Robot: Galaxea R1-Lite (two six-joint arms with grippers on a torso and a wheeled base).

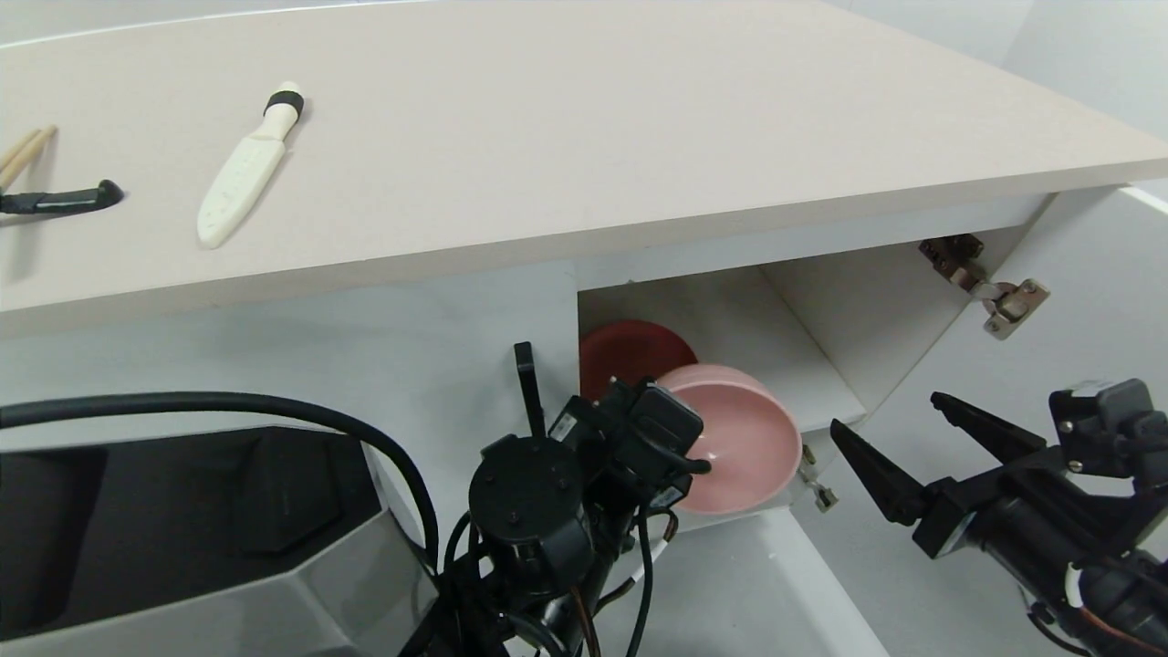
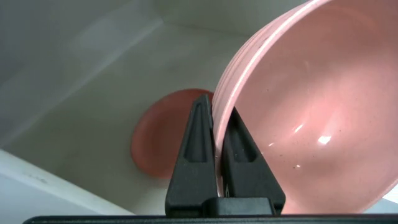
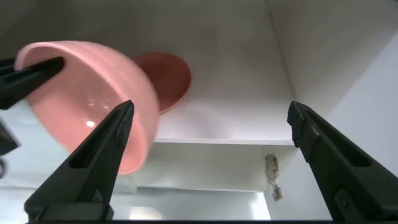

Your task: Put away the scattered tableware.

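Observation:
A pink bowl [image 1: 748, 443] is tilted on its side at the mouth of the open cabinet [image 1: 821, 319] under the counter. My left gripper [image 1: 698, 465] is shut on the bowl's rim; in the left wrist view its gripper [image 2: 216, 106] pinches the rim of the bowl [image 2: 311, 118]. A red bowl [image 1: 634, 351] leans at the back of the cabinet shelf, behind the pink bowl. My right gripper [image 1: 885, 412] hangs open to the right of the bowl, in front of the cabinet, holding nothing. From the right wrist, the open gripper [image 3: 210, 109] faces the two bowls [image 3: 165, 78].
On the countertop [image 1: 593, 137] lie a white knife [image 1: 246, 173], a black-handled utensil [image 1: 64, 199] and wooden chopsticks [image 1: 27, 146] at the far left. The cabinet door [image 1: 1086, 301] stands open at the right, its hinge [image 1: 1004, 306] sticking out.

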